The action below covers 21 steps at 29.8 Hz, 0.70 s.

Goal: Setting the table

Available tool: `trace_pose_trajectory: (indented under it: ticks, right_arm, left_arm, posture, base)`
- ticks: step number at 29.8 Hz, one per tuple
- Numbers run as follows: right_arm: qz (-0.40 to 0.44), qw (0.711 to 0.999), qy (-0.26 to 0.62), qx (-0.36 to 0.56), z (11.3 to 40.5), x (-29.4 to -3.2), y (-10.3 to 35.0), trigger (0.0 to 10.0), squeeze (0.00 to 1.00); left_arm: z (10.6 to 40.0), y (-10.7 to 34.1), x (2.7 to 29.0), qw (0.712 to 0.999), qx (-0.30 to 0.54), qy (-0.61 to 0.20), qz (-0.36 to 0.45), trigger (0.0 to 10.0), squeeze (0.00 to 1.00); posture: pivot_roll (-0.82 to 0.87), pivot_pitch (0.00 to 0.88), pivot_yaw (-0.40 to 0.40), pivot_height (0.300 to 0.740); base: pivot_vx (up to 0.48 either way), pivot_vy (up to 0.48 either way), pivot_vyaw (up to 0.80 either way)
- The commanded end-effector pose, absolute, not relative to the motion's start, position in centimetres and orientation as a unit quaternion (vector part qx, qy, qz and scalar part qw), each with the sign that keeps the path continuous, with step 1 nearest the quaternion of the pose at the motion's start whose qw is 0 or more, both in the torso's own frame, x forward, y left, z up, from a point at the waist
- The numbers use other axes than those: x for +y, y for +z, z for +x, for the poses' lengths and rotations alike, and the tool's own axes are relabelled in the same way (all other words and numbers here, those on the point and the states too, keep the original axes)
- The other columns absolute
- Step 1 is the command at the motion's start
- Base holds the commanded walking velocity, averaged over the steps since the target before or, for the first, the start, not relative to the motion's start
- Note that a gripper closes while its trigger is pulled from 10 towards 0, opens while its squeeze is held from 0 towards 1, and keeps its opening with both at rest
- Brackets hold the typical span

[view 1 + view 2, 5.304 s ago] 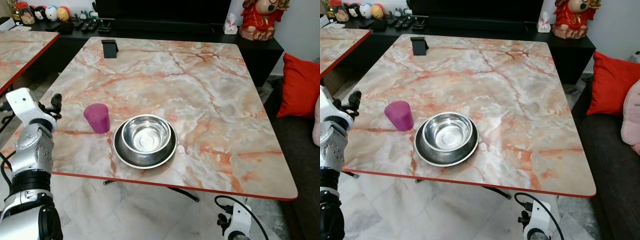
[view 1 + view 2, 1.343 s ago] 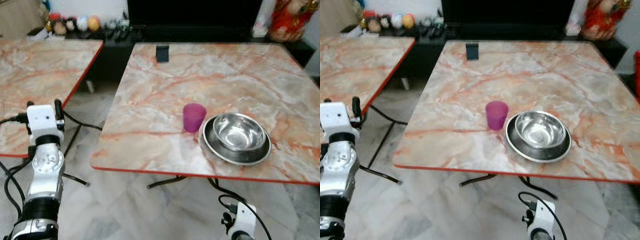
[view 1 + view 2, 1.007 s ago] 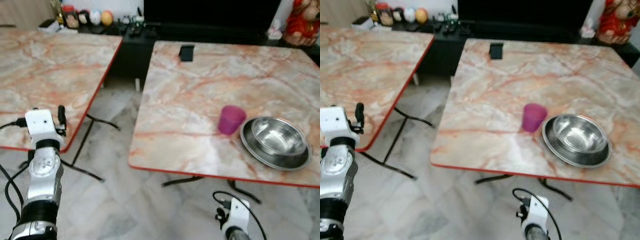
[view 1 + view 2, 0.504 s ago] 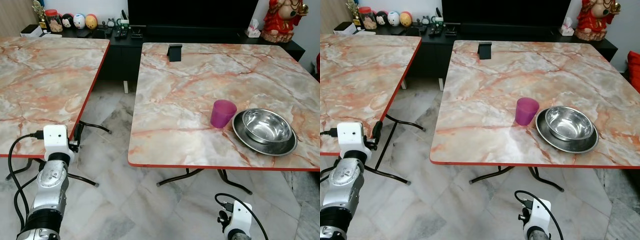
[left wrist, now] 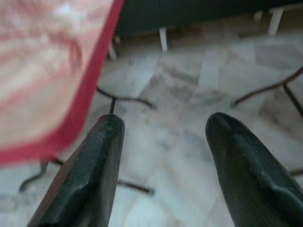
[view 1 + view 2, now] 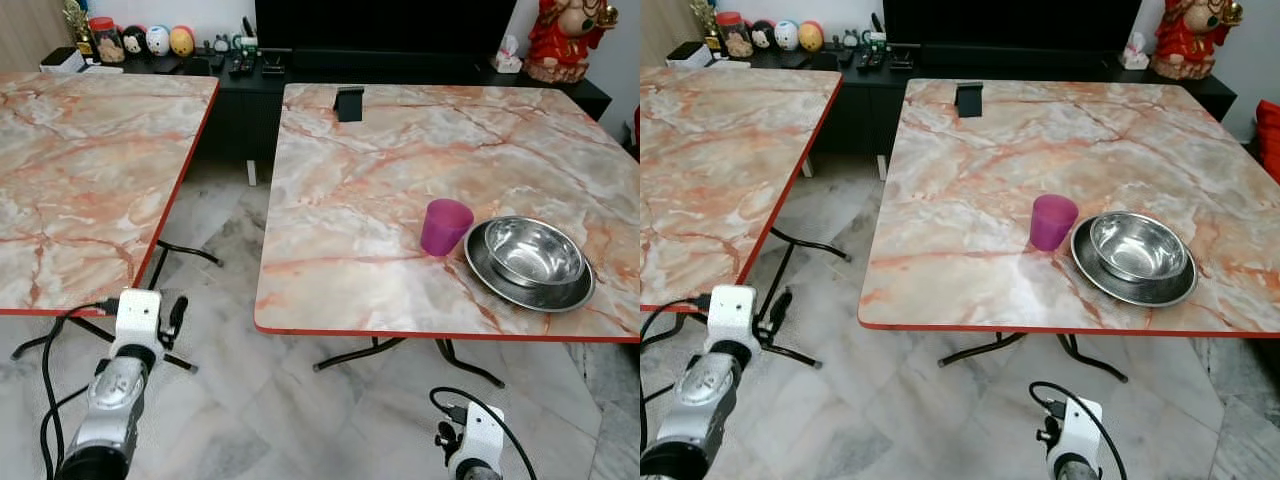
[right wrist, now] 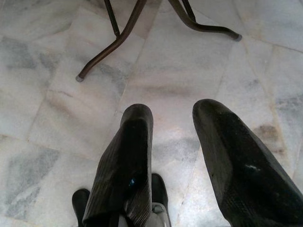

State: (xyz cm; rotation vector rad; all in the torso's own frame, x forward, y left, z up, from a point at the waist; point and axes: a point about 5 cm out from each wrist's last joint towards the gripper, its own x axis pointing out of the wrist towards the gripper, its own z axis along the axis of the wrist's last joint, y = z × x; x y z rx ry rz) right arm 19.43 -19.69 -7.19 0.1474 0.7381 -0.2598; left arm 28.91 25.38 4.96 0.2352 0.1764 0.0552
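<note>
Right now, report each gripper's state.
Left gripper: open, holding nothing, low beside the left table's red edge.
Right gripper: open, holding nothing, hanging over the floor.

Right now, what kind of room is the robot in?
Probably a living room in a home: a dark TV console with figurines, two marble-look folding tables, and a red cushion.

peach-and-white marbled surface (image 6: 400,170) with red edge. magenta plastic cup (image 6: 445,227). shiny silver steel bowl (image 6: 533,253) in darker silver steel plate (image 6: 500,285). grey-veined white marble floor (image 6: 260,400). black cabinet (image 6: 240,95).
</note>
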Motion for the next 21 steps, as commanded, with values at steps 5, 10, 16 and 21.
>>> trace_pose_trajectory:
  ticks: [5,10,16,21]
  right_arm:
    - [0.074,0.921,-0.132,0.360,19.3,-20.0,-7.2,10.0,0.00]
    - [0.074,0.921,-0.133,0.360,19.3,-20.0,-7.2,10.0,0.00]
    - [0.073,0.920,-0.134,0.361,19.2,-20.1,-7.2,10.0,0.00]
    - [0.072,0.919,-0.134,0.363,19.2,-20.1,-7.3,10.0,0.00]
  left_arm:
    - [27.2,1.7,24.9,0.978,0.164,0.012,0.131,10.0,0.00]
    - [26.3,0.0,24.6,0.970,0.208,0.012,0.122,10.0,0.00]
    - [24.4,-2.1,25.1,0.955,0.269,0.032,0.122,10.0,0.00]
    - [23.2,-3.1,25.4,0.943,0.302,0.033,0.136,10.0,0.00]
  posture:
    - [0.05,0.065,-0.018,0.740]
    - [0.05,0.066,-0.019,0.740]
    - [0.04,0.065,-0.020,0.740]
    - [0.05,0.065,-0.020,0.740]
  base:
    - [0.000,0.000,0.00]
    - [0.000,0.000,0.00]
    - [0.000,0.000,0.00]
    - [0.000,0.000,0.00]
